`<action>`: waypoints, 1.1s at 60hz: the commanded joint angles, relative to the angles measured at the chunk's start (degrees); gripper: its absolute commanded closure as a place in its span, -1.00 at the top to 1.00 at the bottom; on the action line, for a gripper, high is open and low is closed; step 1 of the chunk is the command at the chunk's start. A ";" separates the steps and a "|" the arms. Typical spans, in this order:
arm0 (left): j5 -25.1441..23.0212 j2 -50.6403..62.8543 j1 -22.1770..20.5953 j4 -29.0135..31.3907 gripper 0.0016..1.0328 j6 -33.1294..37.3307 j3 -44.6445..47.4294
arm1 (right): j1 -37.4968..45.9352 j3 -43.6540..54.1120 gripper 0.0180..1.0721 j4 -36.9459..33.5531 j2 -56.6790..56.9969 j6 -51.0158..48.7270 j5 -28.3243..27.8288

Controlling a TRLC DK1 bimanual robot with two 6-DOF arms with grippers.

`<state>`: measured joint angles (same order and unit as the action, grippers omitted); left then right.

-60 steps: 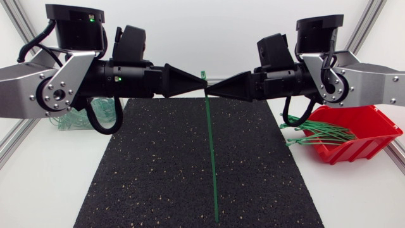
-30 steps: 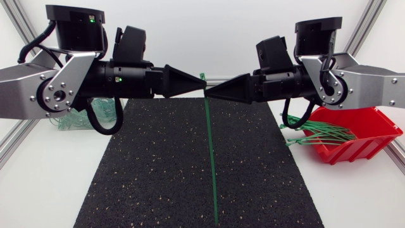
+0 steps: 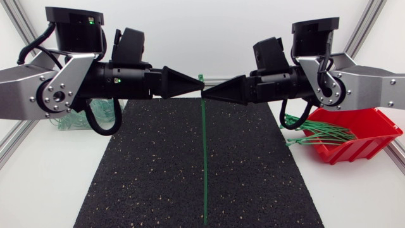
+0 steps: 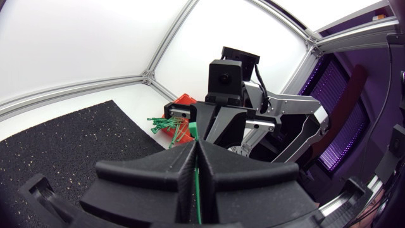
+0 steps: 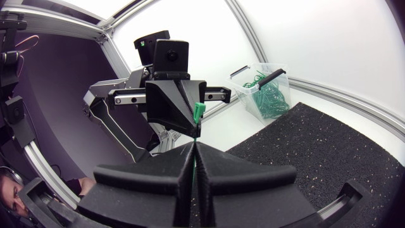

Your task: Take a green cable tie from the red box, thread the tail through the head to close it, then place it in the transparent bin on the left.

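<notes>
White bench (image 3: 44, 183) under a black mat (image 3: 145, 171): above it, the left jaws and right jaws meet tip to tip, both closed on the green cable tie (image 3: 204, 158) near its head, tail hanging free, likely so it can be threaded.

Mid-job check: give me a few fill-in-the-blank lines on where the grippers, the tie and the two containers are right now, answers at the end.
1. The left gripper and the right gripper are both shut on one ____ cable tie.
2. The tie's long tail hangs down over the black ____.
3. The red box sits on my ____ side.
4. The transparent bin sits on my ____ side.
Missing words: green; mat; right; left.
</notes>
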<state>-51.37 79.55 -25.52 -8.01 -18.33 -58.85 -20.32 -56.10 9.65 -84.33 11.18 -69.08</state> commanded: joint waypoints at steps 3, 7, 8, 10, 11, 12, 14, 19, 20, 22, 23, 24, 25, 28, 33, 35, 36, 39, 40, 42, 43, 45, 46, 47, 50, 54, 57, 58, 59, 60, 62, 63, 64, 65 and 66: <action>0.05 0.17 -0.59 -1.48 -0.93 -1.45 0.67 | -3.06 1.69 -0.89 0.55 -0.66 0.77 -0.62; 0.05 -0.18 -0.67 -1.48 -0.93 -1.45 0.84 | -3.41 1.87 -0.89 0.46 -0.66 0.77 -0.53; 0.05 -0.27 -0.67 -1.48 -0.93 -1.45 0.84 | -3.41 1.87 -0.89 0.46 -0.66 0.69 -0.53; 0.05 -0.45 -0.59 -1.39 -0.93 -1.36 1.02 | -3.41 1.96 -0.89 0.37 -0.57 0.69 -0.53; -0.04 -0.62 -0.59 -1.31 -0.93 -1.45 1.02 | -3.41 2.13 -0.89 0.46 -0.39 0.69 -0.53; -0.04 -0.71 -0.50 -1.22 -0.93 -1.45 1.11 | -3.41 2.31 -0.89 0.37 -0.13 0.51 -0.27; -0.04 -1.06 -0.41 -0.95 -0.93 -1.45 1.19 | -3.41 2.57 -0.89 0.37 0.31 0.33 0.08; -0.22 -1.77 -0.06 -0.34 -0.93 -1.36 1.63 | -3.24 3.10 -0.89 -0.07 1.63 0.07 0.08; -0.22 -1.94 -0.06 -0.25 -0.93 -1.45 1.72 | -3.15 3.19 -0.89 -0.25 1.81 -0.11 0.08; -0.30 -2.12 -0.06 0.01 -0.93 -1.36 1.90 | -2.97 3.19 -0.89 -1.21 2.25 -0.72 0.08; -0.39 -2.20 -0.06 0.10 -0.93 -1.36 1.90 | -2.89 3.19 -0.89 -1.74 2.42 -1.16 0.08; -0.48 -2.20 -0.06 0.19 -0.93 -1.36 1.90 | -2.80 3.10 -0.88 -2.18 2.60 -1.60 0.08; -0.66 -2.29 -0.06 0.28 -0.93 -1.36 1.98 | -2.71 3.19 -0.88 -2.44 2.77 -1.86 0.08; -1.36 -2.64 -0.06 0.28 -0.93 -1.36 2.34 | -2.27 3.19 -0.87 -3.85 3.56 -3.62 0.08; -1.36 -3.70 0.21 0.28 -0.93 -1.18 3.04 | -1.39 3.01 -0.59 -7.80 4.88 -7.58 0.08; -1.45 -4.14 0.38 0.45 -0.93 -1.18 3.13 | -1.04 2.83 -0.47 -9.91 5.41 -9.86 0.08; -1.54 -4.23 0.47 0.63 -0.93 -1.18 3.22 | -0.95 2.83 -0.40 -11.06 5.67 -11.09 0.08; -1.97 -4.67 0.73 1.07 -0.93 -1.10 3.30 | -0.51 2.75 -0.18 -14.75 6.46 -14.87 0.08; -2.06 -5.02 1.00 1.16 -0.93 -1.10 3.48 | -0.43 2.75 -0.11 -15.98 6.82 -16.63 0.08; -2.06 -5.28 1.35 1.42 -0.93 -1.10 3.65 | -0.16 2.66 -0.01 -18.61 7.34 -19.62 0.17; -2.06 -5.54 1.52 1.68 -0.93 -1.10 3.65 | 0.01 2.48 0.12 -20.37 7.69 -21.81 0.17; -2.24 -5.81 1.88 1.95 -0.93 -0.92 3.92 | 0.28 2.22 0.56 -24.15 8.31 -26.12 0.26; -2.50 -5.98 2.05 2.03 -0.93 -0.83 4.01 | 0.45 2.13 0.80 -25.65 8.75 -27.97 0.35; -2.59 -6.16 2.14 2.12 -0.93 -0.75 4.18 | 0.63 2.04 0.99 -27.67 9.10 -30.16 0.79; -3.21 -6.51 2.58 2.74 -0.93 -0.75 4.53 | 0.63 1.60 0.93 -33.64 10.42 -36.40 1.93; -4.35 -6.51 3.11 4.41 -0.93 -0.75 4.62 | 0.72 1.08 0.93 -39.27 11.91 -42.64 6.41; -5.40 -6.60 3.90 5.11 -0.93 -0.75 4.80 | 1.24 1.34 0.93 -40.59 13.23 -45.63 9.31; -5.75 -6.60 4.16 5.11 -0.93 -0.75 4.80 | 1.33 1.43 0.93 -40.76 13.41 -46.07 10.46; -5.93 -6.69 4.25 5.11 -0.93 -0.75 4.89 | 1.33 1.34 0.93 -41.11 13.58 -46.60 11.69; -6.02 -6.77 4.34 5.11 -0.93 -0.75 5.06 | 1.16 1.16 0.93 -41.91 13.67 -47.39 12.57; -6.19 -6.95 4.60 5.20 -0.93 -0.75 5.15 | 0.98 0.37 0.93 -46.39 13.41 -52.14 13.18; -6.55 -7.04 4.78 5.37 -0.93 -0.83 5.15 | 1.24 -0.07 0.93 -48.85 13.23 -54.77 13.36; -6.81 -7.13 4.86 5.46 -0.93 -0.83 5.15 | 1.42 -0.33 0.93 -50.17 13.14 -56.18 13.80; -7.34 -7.13 5.22 5.73 -0.93 -0.83 5.06 | 1.60 -0.51 0.93 -51.13 12.88 -56.97 14.50; -7.86 -7.04 5.57 5.90 -0.93 -1.01 4.97 | 1.60 -0.51 0.93 -51.31 12.88 -57.06 15.03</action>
<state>-57.36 73.76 -21.08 -2.57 -18.44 -54.87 -19.33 -55.37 -38.22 -71.22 -37.78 -55.72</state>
